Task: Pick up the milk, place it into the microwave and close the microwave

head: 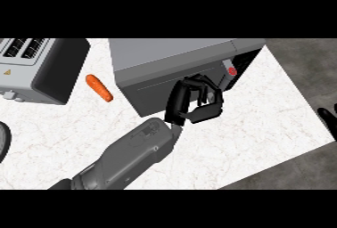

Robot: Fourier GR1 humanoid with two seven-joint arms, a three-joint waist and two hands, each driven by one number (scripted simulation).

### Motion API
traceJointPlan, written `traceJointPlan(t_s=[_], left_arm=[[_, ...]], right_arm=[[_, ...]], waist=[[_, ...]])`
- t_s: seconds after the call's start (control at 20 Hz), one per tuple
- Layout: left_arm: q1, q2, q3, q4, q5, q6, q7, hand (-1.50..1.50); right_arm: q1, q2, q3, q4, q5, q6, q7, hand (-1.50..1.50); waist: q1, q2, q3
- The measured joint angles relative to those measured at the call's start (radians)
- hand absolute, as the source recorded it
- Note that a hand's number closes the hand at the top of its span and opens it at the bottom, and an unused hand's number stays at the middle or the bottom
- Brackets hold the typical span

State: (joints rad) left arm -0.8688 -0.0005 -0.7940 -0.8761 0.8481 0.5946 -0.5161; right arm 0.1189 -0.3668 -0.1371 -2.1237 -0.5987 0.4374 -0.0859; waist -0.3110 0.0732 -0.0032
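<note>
A grey, panelled forearm (128,158) ends in a black, glossy robot hand (194,104) with jointed fingers.

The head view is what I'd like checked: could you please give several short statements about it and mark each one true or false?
1. The left hand is at the microwave door. True.
2. The carrot lies inside the microwave. False: it lies on the counter between the toaster and the microwave.
3. The right hand shows at the right edge of the view. True.
4. The milk stands on the counter. False: no milk is visible.
5. The toaster is right of the microwave. False: it is left.
</note>
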Motion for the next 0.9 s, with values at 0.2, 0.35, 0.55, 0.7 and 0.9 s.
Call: traceJointPlan(t_s=[0.2,0.35,0.55,0.7,0.9], left_arm=[[-0.001,0.0,-0.004,0.007,0.02,0.001,-0.033,1.5],[-0.003,0.0,-0.009,0.012,0.034,-0.004,-0.055,1.5],[-0.004,0.0,-0.012,0.019,0.051,0.001,-0.082,1.5],[-0.004,0.0,-0.014,0.023,0.064,0.007,-0.097,1.5],[-0.009,0.0,-0.022,0.027,0.079,0.006,-0.118,1.5]], right_arm=[[-0.011,-0.012,-0.009,-0.003,-0.027,-0.002,0.013,-1.5],[-0.021,-0.021,-0.018,-0.005,-0.043,-0.006,0.024,-1.5],[-0.031,-0.034,-0.028,-0.009,-0.062,-0.01,0.037,-1.5],[-0.038,-0.046,-0.039,-0.009,-0.079,-0.011,0.046,-1.5],[-0.053,-0.06,-0.047,-0.008,-0.096,-0.014,0.058,-1.5]], waist=[[-0.005,0.001,0.001],[-0.005,0.002,0.001],[-0.011,0.001,0.001],[-0.015,0.001,0.002],[-0.013,0.004,0.002]])
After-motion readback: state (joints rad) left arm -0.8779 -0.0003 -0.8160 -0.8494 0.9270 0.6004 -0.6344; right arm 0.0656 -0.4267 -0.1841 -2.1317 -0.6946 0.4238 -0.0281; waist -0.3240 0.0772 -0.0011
